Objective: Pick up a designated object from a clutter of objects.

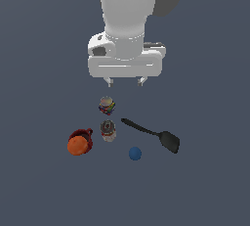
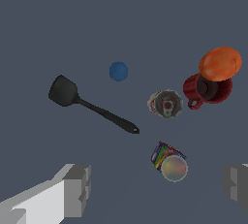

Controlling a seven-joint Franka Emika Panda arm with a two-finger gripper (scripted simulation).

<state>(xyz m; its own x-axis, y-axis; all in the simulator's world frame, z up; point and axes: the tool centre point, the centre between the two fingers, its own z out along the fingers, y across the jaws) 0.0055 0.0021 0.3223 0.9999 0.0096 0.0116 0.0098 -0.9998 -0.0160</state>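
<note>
Your exterior view looks from in front of the arm and somewhat above, far enough back to take in the gripper (image 1: 126,81) and the whole clutter on the grey floor (image 1: 210,186). Your wrist view looks steeply down from just behind the fingers (image 2: 77,189), much nearer. Both share the same cluster: black spatula (image 1: 155,134) (image 2: 89,105), blue ball (image 1: 135,153) (image 2: 118,71), dark red mug (image 1: 84,137) (image 2: 206,89), multicoloured can (image 1: 107,106) (image 2: 168,161). The wrist view shows them turned roughly about-face compared with the exterior view.
</note>
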